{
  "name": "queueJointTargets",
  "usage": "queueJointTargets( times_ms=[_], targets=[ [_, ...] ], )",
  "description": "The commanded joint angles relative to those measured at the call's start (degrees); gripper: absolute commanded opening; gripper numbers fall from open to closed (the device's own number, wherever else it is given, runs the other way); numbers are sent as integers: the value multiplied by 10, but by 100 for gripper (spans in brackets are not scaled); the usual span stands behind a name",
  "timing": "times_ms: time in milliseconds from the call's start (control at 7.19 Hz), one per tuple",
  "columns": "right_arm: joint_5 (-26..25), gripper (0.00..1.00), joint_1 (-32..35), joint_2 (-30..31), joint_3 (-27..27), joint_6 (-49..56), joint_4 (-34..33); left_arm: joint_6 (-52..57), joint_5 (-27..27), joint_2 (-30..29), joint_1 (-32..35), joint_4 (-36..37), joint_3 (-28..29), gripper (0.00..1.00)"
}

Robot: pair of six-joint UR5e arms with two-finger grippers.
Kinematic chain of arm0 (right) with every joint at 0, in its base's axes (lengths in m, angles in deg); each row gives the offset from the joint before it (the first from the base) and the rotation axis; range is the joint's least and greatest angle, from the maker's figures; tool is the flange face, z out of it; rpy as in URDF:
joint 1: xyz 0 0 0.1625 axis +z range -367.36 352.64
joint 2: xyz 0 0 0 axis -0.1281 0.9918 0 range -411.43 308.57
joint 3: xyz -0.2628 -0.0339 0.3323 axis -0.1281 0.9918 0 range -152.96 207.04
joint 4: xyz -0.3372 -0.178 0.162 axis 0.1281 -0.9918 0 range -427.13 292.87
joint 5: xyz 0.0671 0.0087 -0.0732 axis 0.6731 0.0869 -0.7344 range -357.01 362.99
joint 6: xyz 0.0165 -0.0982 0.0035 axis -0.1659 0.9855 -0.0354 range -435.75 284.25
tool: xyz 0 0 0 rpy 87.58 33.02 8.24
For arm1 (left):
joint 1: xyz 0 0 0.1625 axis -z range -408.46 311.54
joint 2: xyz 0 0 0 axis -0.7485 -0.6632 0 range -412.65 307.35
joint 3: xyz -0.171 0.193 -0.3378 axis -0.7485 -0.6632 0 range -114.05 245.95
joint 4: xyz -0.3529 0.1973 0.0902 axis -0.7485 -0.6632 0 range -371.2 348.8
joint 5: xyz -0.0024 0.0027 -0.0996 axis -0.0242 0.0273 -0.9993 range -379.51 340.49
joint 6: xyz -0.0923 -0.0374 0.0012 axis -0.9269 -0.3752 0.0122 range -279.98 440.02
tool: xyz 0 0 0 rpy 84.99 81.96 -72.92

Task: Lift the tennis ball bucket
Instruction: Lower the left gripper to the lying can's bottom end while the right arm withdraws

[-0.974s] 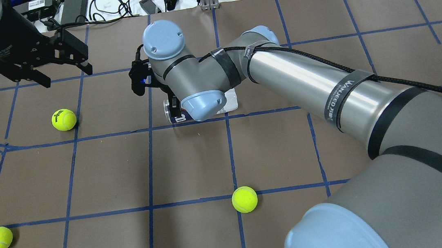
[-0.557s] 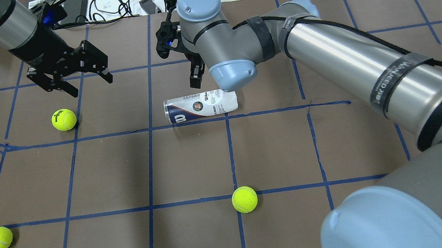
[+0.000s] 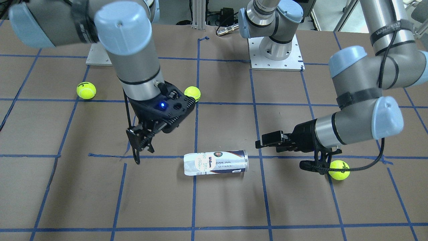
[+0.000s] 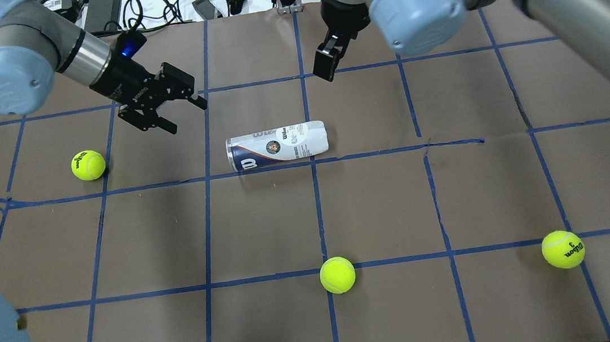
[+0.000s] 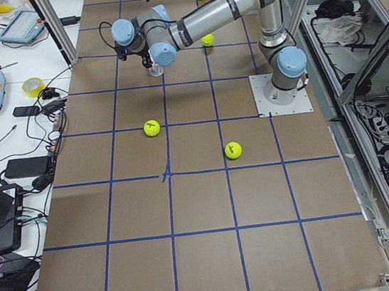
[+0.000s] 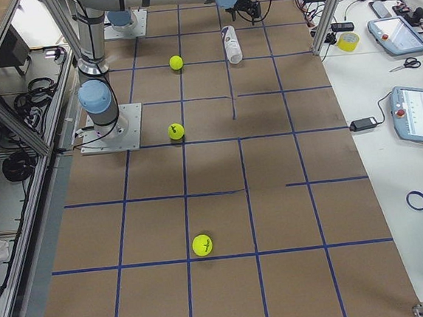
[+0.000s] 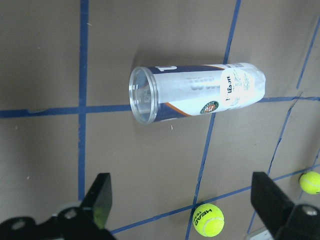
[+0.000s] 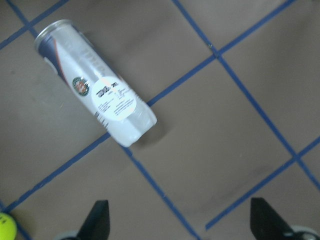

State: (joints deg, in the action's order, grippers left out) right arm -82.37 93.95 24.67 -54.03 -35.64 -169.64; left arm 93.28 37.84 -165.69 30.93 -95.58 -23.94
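The tennis ball bucket [image 4: 277, 145] is a clear can with a white and navy Wilson label. It lies on its side on the brown table, open end toward the left gripper; it also shows in the front view [image 3: 215, 163]. My left gripper [image 4: 186, 117] is open and empty, hovering left of and beyond the can. Its wrist view shows the can [image 7: 195, 92] ahead of the spread fingers [image 7: 100, 200]. My right gripper [image 4: 328, 64] is open and empty, raised beyond the can's closed end. Its wrist view shows the can [image 8: 95, 85] below.
Loose yellow-green tennis balls lie on the table: one at the left [image 4: 88, 165], one near the front middle [image 4: 337, 274], one at the front right [image 4: 562, 249]. Cables and boxes [image 4: 95, 9] lie past the table's far edge.
My right gripper has risen off the can and moved back and to the right. My left gripper has moved right, toward the can. The can has not moved.
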Motion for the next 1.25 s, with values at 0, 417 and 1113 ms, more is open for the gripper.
queueJointTargets(
  times_ms=[0, 417, 1113],
  targets=[
    [19, 100, -87, 90, 0, -14, 202, 57, -45, -55, -2, 26, -9, 100],
    [-23, 100, -147, 149, 6, -140, 205, 82, -90, -80, -3, 47, -69, 100],
    [-28, 100, -105, 157, -12, -353, 196, 39, -162, -83, 0, 86, -90, 74]
  ],
)
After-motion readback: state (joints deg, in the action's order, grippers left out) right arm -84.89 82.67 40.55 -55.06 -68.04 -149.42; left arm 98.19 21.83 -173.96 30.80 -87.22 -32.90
